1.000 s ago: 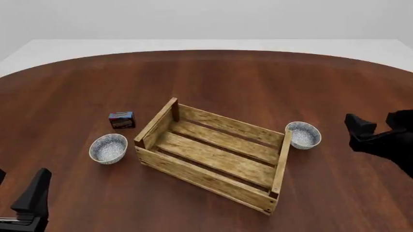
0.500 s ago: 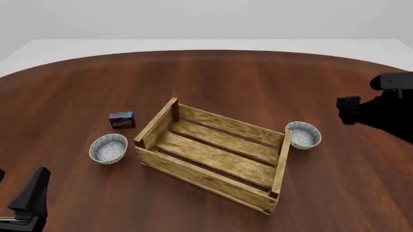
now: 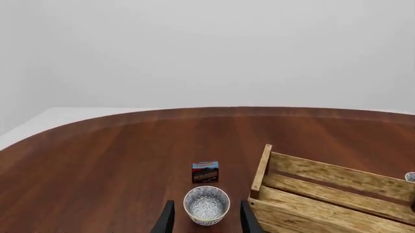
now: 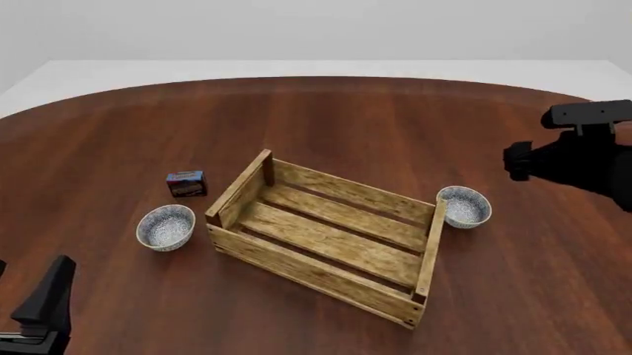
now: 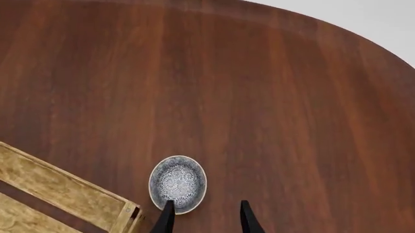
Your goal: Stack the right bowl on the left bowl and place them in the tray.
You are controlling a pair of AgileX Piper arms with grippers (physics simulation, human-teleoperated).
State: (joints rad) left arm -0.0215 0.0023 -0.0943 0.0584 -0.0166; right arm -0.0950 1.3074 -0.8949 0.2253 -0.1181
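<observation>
We have our right gripper (image 5: 202,216) raised above the brown wooden table (image 4: 345,118), its two black fingers spread apart and holding nothing. In the right wrist view the small round speckled grey-white right bowl (image 5: 178,184) lies below and just ahead of the fingertips, a little off to one finger's side, not centred between them. We judge this height is kept so we can line up over the rim before coming down; the offset would need correcting first.

That bowl (image 4: 464,206) sits just beside the far right corner of the large light-brown slatted wooden tray (image 4: 326,237), close enough that a descending finger could catch the corner post.

Our left gripper (image 3: 204,221) waits low at the table's near edge, fingers open and empty. The matching speckled left bowl (image 3: 206,205) stands just ahead of it, framed between the fingertips, with the small dark blue-red box (image 3: 205,172) further beyond. We leave that bowl where it is, since it is the base for the stack. Neither bowl is in the tray yet.
</observation>
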